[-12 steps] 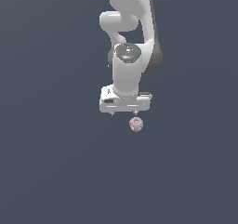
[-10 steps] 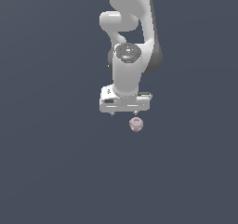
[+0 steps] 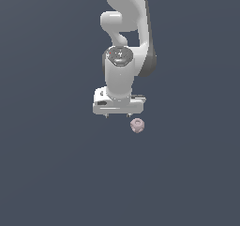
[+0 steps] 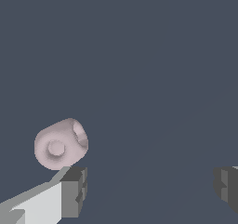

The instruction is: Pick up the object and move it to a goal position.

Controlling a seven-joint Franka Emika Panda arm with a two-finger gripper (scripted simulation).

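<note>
Object (image 3: pixel 137 125): small pale pink lumpy ball on desk (image 3: pixel 56 173), just beside gripper (image 3: pixel 118 113), outside spread fingers (image 4: pixel 74 190). Nothing held. Advice: shift gripper sideways until ball sits between fingers, lower, then pinch.
</note>
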